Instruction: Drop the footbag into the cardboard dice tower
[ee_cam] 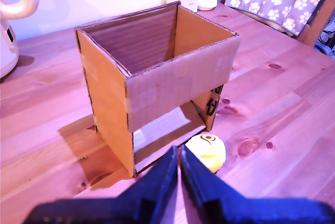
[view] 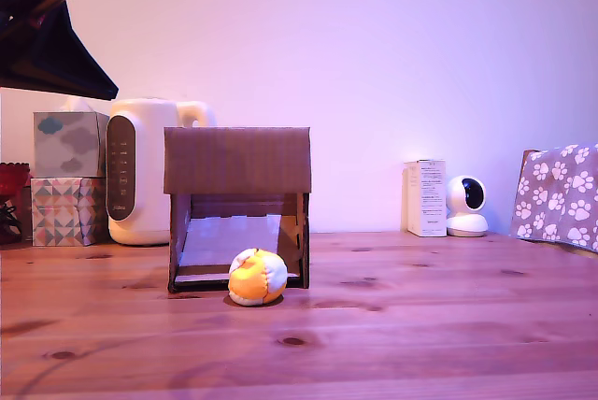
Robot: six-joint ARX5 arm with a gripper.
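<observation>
The orange and white footbag lies on the wooden table, touching the front of the cardboard dice tower by its open lower front, where a pale ramp shows. From the wrist view, the tower is seen from above with its top open and nothing visible inside, and the footbag rests at its front corner. My gripper hangs above and in front of the tower, its dark fingers pressed together with nothing between them. In the exterior view the gripper is a dark shape at the upper left.
A white kettle and stacked patterned tissue boxes stand behind the tower on the exterior view's left. A white carton, a small white camera and a paw-print cloth are at the right.
</observation>
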